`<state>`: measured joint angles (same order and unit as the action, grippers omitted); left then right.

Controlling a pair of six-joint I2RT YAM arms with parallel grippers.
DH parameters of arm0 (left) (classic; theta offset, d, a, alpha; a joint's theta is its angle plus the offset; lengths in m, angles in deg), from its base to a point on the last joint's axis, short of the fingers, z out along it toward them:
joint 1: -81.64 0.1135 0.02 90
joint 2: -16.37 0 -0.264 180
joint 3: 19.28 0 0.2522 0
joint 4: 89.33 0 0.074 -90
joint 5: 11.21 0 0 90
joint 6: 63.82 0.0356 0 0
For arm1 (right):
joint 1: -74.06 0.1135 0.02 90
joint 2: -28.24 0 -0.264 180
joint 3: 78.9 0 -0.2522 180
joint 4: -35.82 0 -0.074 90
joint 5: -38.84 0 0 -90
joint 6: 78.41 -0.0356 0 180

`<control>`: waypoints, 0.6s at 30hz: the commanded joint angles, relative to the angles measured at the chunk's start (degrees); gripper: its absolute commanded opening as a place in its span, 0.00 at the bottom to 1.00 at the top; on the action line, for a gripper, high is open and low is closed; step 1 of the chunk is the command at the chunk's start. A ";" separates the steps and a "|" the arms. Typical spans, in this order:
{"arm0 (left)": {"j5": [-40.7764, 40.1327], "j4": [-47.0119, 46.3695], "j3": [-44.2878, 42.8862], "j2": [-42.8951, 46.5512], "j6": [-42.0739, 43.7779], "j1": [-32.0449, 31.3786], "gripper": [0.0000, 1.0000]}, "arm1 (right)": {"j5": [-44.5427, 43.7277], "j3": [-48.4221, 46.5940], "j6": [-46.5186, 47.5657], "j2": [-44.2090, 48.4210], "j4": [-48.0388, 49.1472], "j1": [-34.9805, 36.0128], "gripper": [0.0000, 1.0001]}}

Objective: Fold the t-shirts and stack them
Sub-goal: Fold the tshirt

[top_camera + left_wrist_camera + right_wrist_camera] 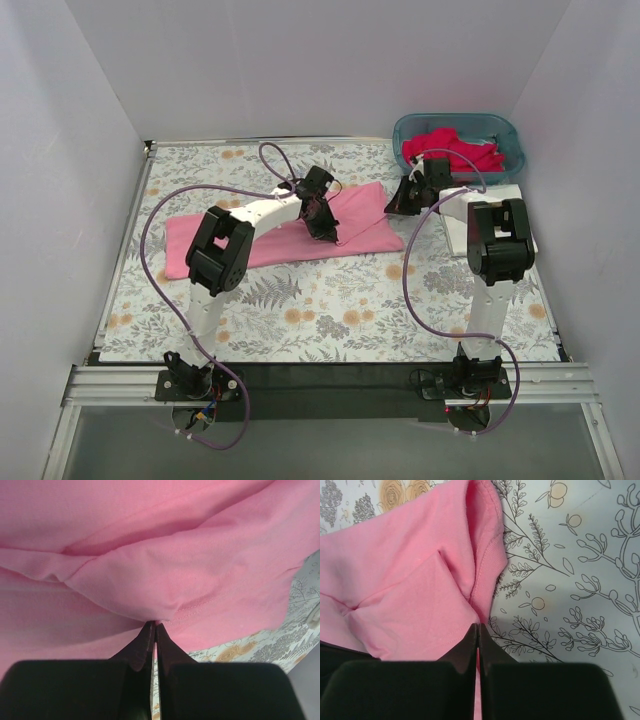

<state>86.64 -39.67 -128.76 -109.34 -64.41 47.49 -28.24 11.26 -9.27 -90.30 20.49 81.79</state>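
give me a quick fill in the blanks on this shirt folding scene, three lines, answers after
1. The t-shirt pinched by the left gripper and the right gripper is light ___.
2. The deep pink-red shirts lie inside the ___ basket.
3. The folded white t-shirt lies on the floral cloth, toward the robot's ___.
Missing words: pink; teal; right.

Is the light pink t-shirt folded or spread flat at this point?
Partly folded: the light pink t-shirt lies as a long narrow band, with a layer doubled over in the left wrist view.
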 commanded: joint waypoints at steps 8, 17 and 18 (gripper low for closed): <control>-0.74 4.96 -3.50 3.72 4.63 4.18 0.00 | 1.16 1.36 -2.43 7.27 -1.51 -0.08 0.01; 1.81 6.64 -3.59 5.12 4.98 4.80 0.00 | 1.52 2.86 -2.95 9.55 -5.20 0.09 0.01; 1.55 7.42 -3.94 5.39 5.15 4.88 0.00 | 1.69 3.12 -2.96 9.64 -5.90 0.10 0.01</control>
<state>87.54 -35.50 -131.08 -109.10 -60.28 52.28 -26.76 13.91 -12.03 -84.31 16.62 82.05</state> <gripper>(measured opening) 0.017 0.019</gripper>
